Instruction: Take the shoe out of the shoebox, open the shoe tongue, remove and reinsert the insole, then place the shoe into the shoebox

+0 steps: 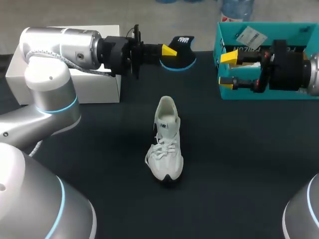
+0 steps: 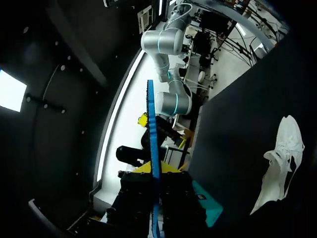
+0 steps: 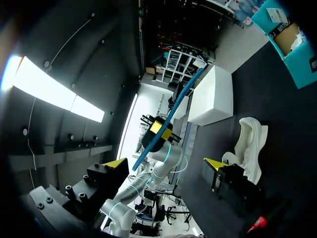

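A white sneaker (image 1: 167,144) stands upright in the middle of the dark table, toe toward the front edge. My left gripper (image 1: 168,50) is held above the table's far side, shut on a black insole with a blue rim (image 1: 178,52). The left wrist view shows that insole (image 2: 151,134) edge-on, rising from between the left gripper's (image 2: 153,169) yellow tips, with the sneaker (image 2: 282,158) off to one side. My right gripper (image 1: 228,69) hangs open and empty in front of the teal shoebox (image 1: 299,30). In the right wrist view the right gripper (image 3: 166,163) faces the insole (image 3: 171,116), with the sneaker (image 3: 247,146) beside it.
A white box (image 1: 75,82) sits at the far left under my left arm. The teal shoebox stands open at the far right with paper and a tag inside.
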Controlling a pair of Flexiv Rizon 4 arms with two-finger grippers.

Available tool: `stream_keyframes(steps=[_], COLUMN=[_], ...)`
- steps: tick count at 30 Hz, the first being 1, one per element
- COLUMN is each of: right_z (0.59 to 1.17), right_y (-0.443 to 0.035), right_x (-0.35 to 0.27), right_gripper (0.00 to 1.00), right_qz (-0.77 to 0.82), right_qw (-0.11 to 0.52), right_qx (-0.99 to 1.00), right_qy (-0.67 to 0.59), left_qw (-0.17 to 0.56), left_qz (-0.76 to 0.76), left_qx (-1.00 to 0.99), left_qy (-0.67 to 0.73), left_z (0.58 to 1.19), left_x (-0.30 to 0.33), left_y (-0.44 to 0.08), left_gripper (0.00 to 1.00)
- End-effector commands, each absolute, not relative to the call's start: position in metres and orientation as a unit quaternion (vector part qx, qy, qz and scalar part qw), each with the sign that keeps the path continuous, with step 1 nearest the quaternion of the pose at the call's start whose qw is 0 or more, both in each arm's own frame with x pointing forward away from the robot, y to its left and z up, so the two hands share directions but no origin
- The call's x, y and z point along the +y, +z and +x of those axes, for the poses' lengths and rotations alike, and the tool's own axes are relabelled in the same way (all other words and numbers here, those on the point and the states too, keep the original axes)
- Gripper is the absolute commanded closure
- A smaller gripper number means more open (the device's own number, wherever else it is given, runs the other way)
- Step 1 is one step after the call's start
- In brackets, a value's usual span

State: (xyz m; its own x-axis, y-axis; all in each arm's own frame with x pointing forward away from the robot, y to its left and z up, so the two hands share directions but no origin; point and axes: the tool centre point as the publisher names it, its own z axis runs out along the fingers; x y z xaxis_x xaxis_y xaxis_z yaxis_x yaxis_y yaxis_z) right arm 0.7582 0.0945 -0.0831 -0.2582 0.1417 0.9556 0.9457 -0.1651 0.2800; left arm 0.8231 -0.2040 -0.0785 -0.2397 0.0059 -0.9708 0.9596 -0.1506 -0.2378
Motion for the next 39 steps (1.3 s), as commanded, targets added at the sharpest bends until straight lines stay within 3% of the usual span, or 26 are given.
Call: stream_keyframes(steps=[1, 39], right_z=[0.759, 0.788], right_y=[-0.084, -0.077], right_x=[0.096, 0.129], right_gripper=[0.00, 0.00], right_qz=[-0.500, -0.483], right_qw=[0.348, 0.355], right_qx=[-0.544, -0.565], right_qy=[-0.577, -0.567], left_qw=[0.544, 0.554], left_qz=[0.600, 0.561], left_qx=[0.388, 0.404], left_qy=[-0.441, -0.464], left_z=[0.820, 0.818], left_x=[-0.203, -0.234], left_y=[-0.079, -0.092], left_gripper=[1.00, 1.00])
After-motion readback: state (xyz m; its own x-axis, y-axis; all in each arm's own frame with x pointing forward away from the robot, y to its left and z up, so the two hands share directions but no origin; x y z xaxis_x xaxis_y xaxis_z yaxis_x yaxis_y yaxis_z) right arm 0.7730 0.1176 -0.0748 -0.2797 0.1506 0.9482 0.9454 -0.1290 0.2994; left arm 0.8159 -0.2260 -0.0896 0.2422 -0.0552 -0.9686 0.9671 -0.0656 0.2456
